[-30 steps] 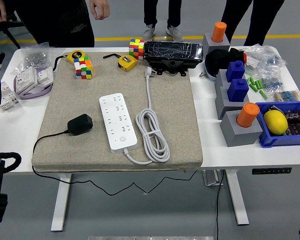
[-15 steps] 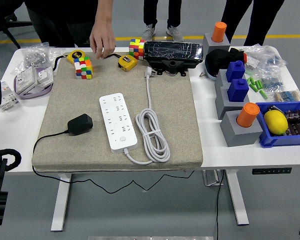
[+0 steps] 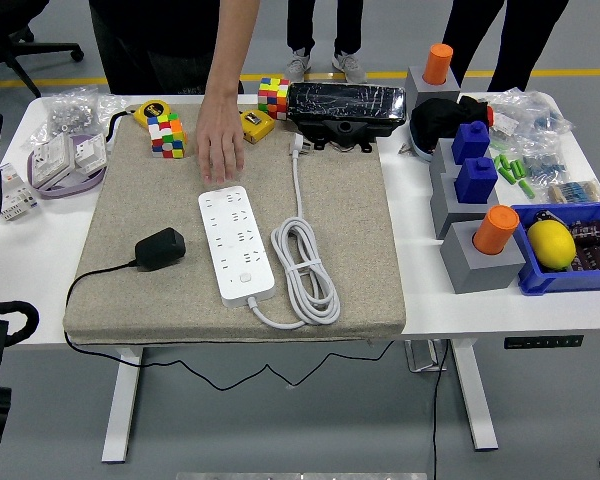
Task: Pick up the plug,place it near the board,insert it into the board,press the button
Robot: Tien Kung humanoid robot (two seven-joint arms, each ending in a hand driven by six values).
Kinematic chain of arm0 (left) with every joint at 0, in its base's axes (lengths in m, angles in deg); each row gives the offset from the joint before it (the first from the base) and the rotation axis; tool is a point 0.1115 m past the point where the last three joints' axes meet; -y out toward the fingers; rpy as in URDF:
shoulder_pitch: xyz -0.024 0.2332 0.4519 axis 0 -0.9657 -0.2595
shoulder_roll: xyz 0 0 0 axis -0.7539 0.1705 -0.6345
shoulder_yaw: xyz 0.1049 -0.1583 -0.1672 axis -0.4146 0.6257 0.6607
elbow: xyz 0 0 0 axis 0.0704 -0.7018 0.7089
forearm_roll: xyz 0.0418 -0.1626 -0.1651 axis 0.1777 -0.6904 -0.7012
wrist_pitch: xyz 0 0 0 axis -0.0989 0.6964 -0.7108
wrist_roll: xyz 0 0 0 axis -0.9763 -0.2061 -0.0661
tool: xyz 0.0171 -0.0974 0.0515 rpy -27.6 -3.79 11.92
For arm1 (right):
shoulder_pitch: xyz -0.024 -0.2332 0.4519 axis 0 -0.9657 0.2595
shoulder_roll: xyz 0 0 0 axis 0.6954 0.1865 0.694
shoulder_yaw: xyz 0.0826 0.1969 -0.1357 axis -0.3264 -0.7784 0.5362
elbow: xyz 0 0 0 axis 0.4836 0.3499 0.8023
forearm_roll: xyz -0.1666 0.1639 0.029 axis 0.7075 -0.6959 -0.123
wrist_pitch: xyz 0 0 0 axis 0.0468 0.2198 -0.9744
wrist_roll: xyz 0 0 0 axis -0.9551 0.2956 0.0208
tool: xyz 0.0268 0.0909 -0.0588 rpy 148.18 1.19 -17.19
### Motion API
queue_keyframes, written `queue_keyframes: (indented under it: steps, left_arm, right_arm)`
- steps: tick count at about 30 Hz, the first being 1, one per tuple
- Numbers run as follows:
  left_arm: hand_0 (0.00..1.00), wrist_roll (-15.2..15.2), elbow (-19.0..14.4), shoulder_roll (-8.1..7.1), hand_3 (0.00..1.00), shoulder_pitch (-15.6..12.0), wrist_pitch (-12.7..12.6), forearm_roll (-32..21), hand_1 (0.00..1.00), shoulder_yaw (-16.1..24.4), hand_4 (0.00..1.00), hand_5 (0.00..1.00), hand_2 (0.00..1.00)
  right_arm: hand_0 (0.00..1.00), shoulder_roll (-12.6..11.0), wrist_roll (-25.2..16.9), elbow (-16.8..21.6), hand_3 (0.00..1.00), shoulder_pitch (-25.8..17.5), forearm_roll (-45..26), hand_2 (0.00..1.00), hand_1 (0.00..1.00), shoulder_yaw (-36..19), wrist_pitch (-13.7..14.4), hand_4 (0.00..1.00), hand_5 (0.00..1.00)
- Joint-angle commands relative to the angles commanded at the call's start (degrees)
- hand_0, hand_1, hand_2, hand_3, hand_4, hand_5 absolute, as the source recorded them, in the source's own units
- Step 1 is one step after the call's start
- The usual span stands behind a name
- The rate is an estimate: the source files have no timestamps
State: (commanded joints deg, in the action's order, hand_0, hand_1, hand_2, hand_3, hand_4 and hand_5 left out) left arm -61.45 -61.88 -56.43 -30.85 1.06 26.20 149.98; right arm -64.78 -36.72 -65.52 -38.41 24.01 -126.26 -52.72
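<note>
person's hand [image 3: 221,150] flat above board [image 3: 236,243]

Matt cloth under smooth plastic

A coarse, matt beige fabric mat [image 3: 350,220] covers the smooth white table [image 3: 500,310]. On it, the power strip [image 3: 236,243] and its coiled cable [image 3: 305,270] look like smooth white plastic with a slight sheen, and the plug adapter [image 3: 160,247] is matt black plastic. At the table's far edge, a black box [image 3: 346,103] is wrapped in glossy, crinkled film.
</note>
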Motion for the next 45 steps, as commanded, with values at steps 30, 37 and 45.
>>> queue_keyframes:
  steps: [30, 37, 45]
  left_arm:
    - [0.998, -17.0, 3.2, -7.44, 0.998, 6.7, 1.5, 72.4, 0.998, -26.5, 0.998, 0.099, 0.998]
    - [0.946, -16.4, 6.5, -6.92, 0.998, 6.4, -0.4, 89.2, 0.997, -27.1, 0.998, 0.061, 0.998]
    - [0.927, -15.9, 8.4, -6.61, 0.993, 6.0, -0.2, 96.9, 0.972, -27.5, 0.998, 0.037, 0.988]
  right_arm:
    - [0.805, -0.2, 0.2, 0.0, 0.786, 0.4, 0.5, 0.752, 0.763, -1.0, 0.1, 0.998, 0.998]
    - [0.805, -0.1, 0.1, 0.0, 0.786, 0.5, 0.4, 0.751, 0.763, -0.9, 0.0, 0.998, 0.998]
    - [0.804, -0.1, 0.0, 0.0, 0.786, 0.7, 0.3, 0.751, 0.763, -0.7, 0.0, 0.998, 0.998]
